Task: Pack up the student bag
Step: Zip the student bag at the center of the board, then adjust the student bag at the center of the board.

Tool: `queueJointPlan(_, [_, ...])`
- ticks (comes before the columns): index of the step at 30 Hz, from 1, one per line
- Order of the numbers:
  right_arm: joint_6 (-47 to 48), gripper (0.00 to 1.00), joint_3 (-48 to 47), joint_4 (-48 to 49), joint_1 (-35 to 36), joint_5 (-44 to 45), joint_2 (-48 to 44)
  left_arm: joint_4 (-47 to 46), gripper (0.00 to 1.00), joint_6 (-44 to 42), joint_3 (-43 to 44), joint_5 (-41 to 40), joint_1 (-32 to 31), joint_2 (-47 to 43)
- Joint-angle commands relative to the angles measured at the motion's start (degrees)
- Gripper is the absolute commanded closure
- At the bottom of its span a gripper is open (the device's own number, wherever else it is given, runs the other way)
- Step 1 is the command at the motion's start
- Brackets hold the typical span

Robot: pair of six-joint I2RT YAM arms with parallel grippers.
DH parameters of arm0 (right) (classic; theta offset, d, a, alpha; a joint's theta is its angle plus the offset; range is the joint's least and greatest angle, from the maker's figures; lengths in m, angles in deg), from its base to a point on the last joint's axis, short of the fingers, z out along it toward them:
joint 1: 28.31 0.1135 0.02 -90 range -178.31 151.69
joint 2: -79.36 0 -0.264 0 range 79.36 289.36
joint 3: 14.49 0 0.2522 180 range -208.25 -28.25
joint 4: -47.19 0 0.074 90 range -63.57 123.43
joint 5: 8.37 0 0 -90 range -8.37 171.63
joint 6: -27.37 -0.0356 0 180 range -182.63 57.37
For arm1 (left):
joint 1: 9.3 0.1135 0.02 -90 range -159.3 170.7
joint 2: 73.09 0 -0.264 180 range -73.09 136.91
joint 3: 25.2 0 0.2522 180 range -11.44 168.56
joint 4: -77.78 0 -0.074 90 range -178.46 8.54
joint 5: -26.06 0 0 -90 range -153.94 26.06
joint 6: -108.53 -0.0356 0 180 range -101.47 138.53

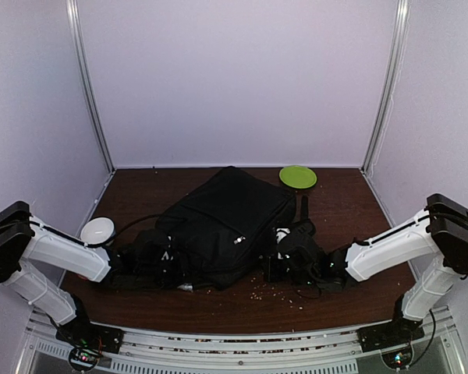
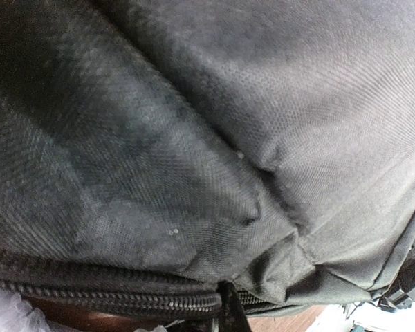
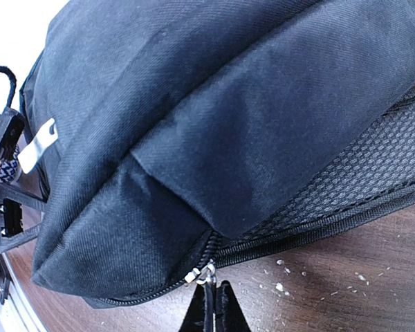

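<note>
Evidently found the student bag [image 1: 226,222] flat on the desk [image 1: 351,202] — soft, floppy. Saw right fingers [image 3: 225,312] pinched together at its zipper pull [image 3: 199,274], hold uncertain; left fingers closed, hidden. Best gripped by that pull.

Student bag [image 1: 226,226] lay on table [image 1: 140,191], left arm [image 1: 62,253] and right arm [image 1: 382,251] reaching its near corners. Green plate [image 1: 298,177] sat behind bag; white bowl [image 1: 97,230] beside left arm. Crumbs [image 1: 285,292] lay in front.
</note>
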State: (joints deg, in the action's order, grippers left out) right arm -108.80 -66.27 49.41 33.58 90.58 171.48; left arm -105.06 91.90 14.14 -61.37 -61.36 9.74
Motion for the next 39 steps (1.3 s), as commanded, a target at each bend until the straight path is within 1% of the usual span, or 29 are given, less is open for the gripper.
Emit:
queueJointPlan(1, [-0.41, 1.00, 0.41, 0.31, -0.88, 0.90, 0.41, 2.74, 1.00, -0.77, -1.83, -3.72, 1.52, -0.21])
queueJointPlan(5, [0.62, 1.00, 0.98, 1.58, -0.83, -0.54, -0.26, 2.77, 1.00, -0.97, -1.77, -3.67, 1.52, -0.30])
queueJointPlan(7, [1.72, 0.90, 0.98, 2.04, -0.88, -3.22, -0.72, 2.84, 1.00, -1.05, -1.64, -3.48, 1.52, -0.30])
queueJointPlan(9, [2.18, 0.76, 1.51, 2.00, -0.79, -6.14, -1.66, 3.23, 1.00, -1.11, -1.38, -3.36, 1.52, -0.37])
queueJointPlan(11, [2.19, 0.66, 2.38, 1.18, -0.81, -8.14, -3.04, 3.70, 1.00, -2.88, -1.08, -3.31, 1.52, -0.51])
queueJointPlan(12, [1.95, 0.62, 3.04, 0.98, -0.78, -8.87, -3.92, 3.78, 0.97, -3.22, -1.02, -3.30, 1.52, -0.59])
queueJointPlan(14, [1.22, 0.58, 4.83, 0.60, -0.69, -9.56, -6.41, 3.23, 0.87, -4.20, -0.91, -2.91, 1.52, -0.67])
queueJointPlan(15, [0.72, 0.56, 5.97, 0.66, -0.67, -9.68, -7.95, 2.24, 0.80, -5.01, -0.85, -2.32, 1.52, -0.65])
queueJointPlan(18, [-1.87, 0.49, 8.94, 0.82, -0.77, -9.04, -13.14, 2.35, 0.46, -7.91, 0.37, 0.01, 1.37, -1.50])
queueJointPlan(19, [-2.99, 0.46, 10.00, 1.11, -0.84, -8.06, -15.68, 3.57, 0.37, -8.96, 1.41, 0.52, 1.09, -2.28])
queueJointPlan(21, [-5.09, 0.43, 11.77, 2.21, -1.38, -6.61, -19.33, 7.87, 0.26, -11.29, 3.22, 0.35, 0.11, -5.02])
queueJointPlan(24, [-7.47, 0.37, 13.17, 3.53, -2.92, -4.24, -24.23, 18.06, 0.17, -14.91, 6.45, -3.55, -2.34, -11.46])
queueJointPlan(26, [-9.46, 0.35, 12.97, 2.98, -4.14, -2.10, -26.73, 24.82, 0.13, -16.41, 8.33, -7.15, -3.69, -16.32])
queueJointPlan(28, [-11.63, 0.34, 13.04, 2.38, -5.45, 0.40, -28.63, 30.87, 0.12, -17.48, 9.76, -11.17, -4.10, -21.41])
queueJointPlan(31, [-15.94, 0.35, 12.91, -0.16, -7.09, 6.45, -29.62, 38.12, 0.05, -20.05, 12.00, -21.22, -3.71, -28.65])
queueJointPlan(32, [-17.84, 0.36, 12.77, -1.52, -7.42, 9.03, -29.36, 40.16, 0.03, -21.04, 13.07, -24.28, -2.63, -30.19])
queueJointPlan(34, [-22.66, 0.40, 12.75, -2.74, -7.56, 15.10, -28.49, 39.70, 0.02, -24.19, 14.39, -26.63, 1.27, -31.75])
queueJointPlan(36, [-26.98, 0.41, 12.88, -1.52, -7.65, 18.59, -27.35, 35.72, 0.02, -27.60, 15.18, -24.42, 7.62, -30.80])
queueJointPlan(39, [-30.05, 0.39, 12.13, 1.22, -7.63, 19.43, -24.92, 29.31, 0.03, -31.86, 18.28, -20.51, 14.36, -23.82])
